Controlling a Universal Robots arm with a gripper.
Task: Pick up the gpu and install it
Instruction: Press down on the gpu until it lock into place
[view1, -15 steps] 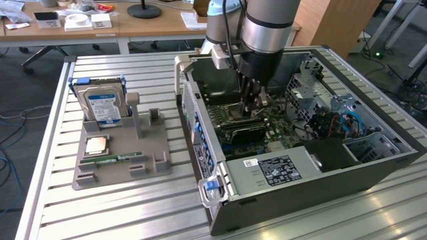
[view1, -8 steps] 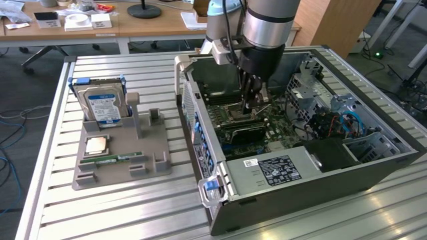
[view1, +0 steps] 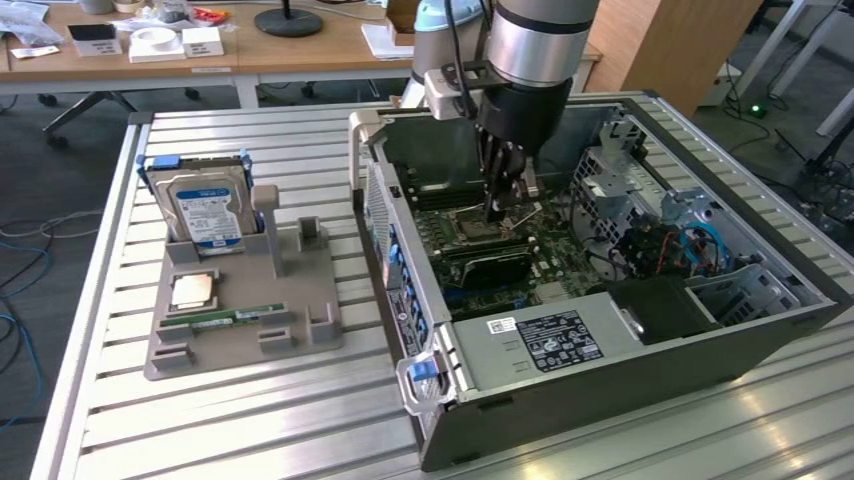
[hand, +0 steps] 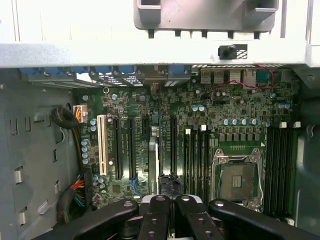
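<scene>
Gpu (hand: 152, 160) edge-on, a slim grey strip upright among the expansion slots of the motherboard (hand: 225, 107); beside it, well apart, the bare CPU socket (hand: 239, 181); gripper (hand: 170, 202) pressed together at the strip's near end, actual hold unclear; all inside the open computer case (view1: 694, 340).
</scene>
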